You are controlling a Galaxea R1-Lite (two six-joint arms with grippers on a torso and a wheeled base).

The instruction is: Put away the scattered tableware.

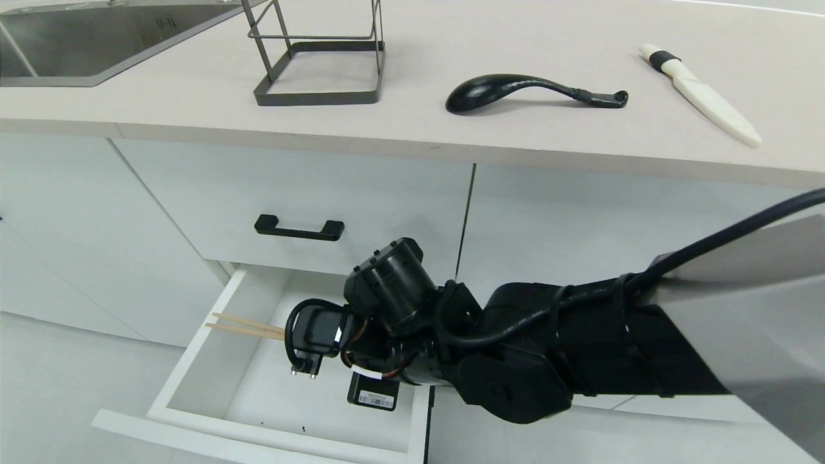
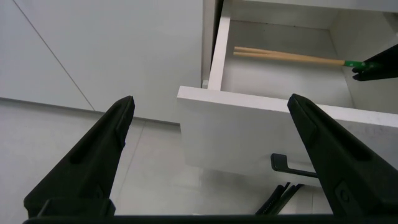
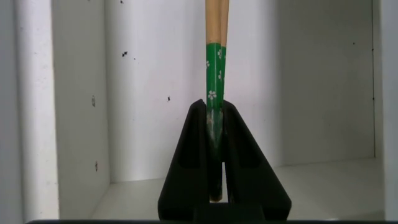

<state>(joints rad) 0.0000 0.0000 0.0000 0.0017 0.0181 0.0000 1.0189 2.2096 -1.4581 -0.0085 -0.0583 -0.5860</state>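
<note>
Your right gripper (image 3: 215, 109) lower centre, jaws pinching chopsticks (image 1: 245, 326) over open drawer (image 1: 187, 367) lower left, left gripper (image 2: 211, 99) jaws spread, ladle (image 1: 509, 87) and knife (image 1: 702, 93) on surface (image 1: 193, 96) upper right.

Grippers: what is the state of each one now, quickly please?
Left gripper: open, holding nothing.
Right gripper: closed on the chopsticks.

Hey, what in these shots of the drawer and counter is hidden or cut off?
Head view: green ends of the chopsticks, hidden behind the right arm's wrist.
Head view: top of the rack and much of the sink, cut off by the edge.
Right wrist view: chopsticks' tips, cut off by the edge beyond the right tool.
</note>
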